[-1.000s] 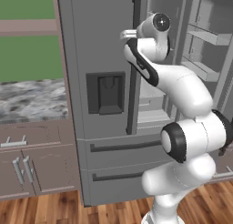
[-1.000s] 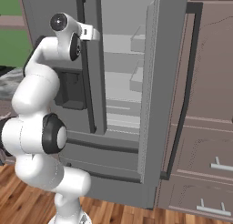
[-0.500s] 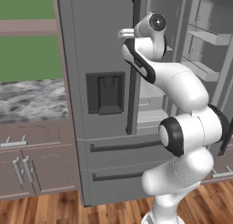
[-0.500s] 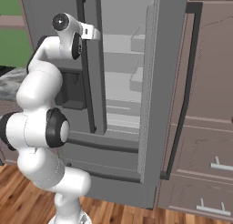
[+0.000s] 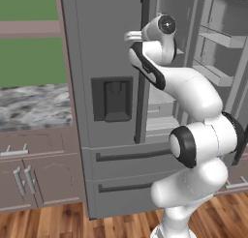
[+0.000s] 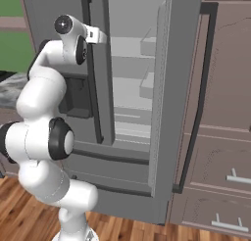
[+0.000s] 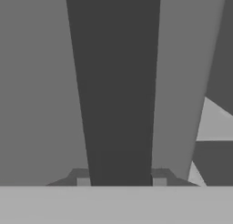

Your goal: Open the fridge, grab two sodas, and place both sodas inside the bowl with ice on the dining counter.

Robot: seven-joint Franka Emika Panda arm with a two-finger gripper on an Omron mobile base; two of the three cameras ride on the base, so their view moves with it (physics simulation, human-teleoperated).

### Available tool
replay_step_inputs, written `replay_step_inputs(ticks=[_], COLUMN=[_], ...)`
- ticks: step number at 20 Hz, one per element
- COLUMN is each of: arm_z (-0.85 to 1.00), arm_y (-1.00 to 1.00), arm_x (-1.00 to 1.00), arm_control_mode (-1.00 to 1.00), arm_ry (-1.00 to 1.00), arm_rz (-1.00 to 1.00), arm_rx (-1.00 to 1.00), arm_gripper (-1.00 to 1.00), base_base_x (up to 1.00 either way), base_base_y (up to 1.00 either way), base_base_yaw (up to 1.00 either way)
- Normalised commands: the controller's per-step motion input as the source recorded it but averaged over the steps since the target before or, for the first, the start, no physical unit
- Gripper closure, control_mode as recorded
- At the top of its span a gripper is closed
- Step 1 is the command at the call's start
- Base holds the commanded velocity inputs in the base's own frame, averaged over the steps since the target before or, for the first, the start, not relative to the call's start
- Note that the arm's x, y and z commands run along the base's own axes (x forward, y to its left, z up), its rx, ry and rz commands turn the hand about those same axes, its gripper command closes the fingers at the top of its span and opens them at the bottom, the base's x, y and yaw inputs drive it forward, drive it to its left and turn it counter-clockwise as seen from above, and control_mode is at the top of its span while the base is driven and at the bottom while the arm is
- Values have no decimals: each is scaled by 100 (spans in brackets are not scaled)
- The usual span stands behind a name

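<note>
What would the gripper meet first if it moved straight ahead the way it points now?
The dark handle of the left fridge door. In the hand view it runs between the gripper fingertips, so the grey door face comes just behind it, though depth is hard to judge.

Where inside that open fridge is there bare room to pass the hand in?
The open side of the fridge shows bare pale shelves between the left door's dark handle and the swung-out right door. It is crowded at that handle, where the gripper straddles it.
</note>
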Motion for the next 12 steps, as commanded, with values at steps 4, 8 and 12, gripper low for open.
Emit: replay_step_inputs(ticks=[4,8,12], arm_z=[0,0,-8], arm_y=[44,41,39], arm_x=[-74,-100,-100], arm_control_mode=[-100,-100,-100], arm_ry=[0,0,0], arm_rz=[14,22,24], arm_rx=[-2,0,0], arm_gripper=[100,100,100], base_base_x=[0,0,0], base_base_y=[0,0,0], base_base_yaw=[0,0,0])
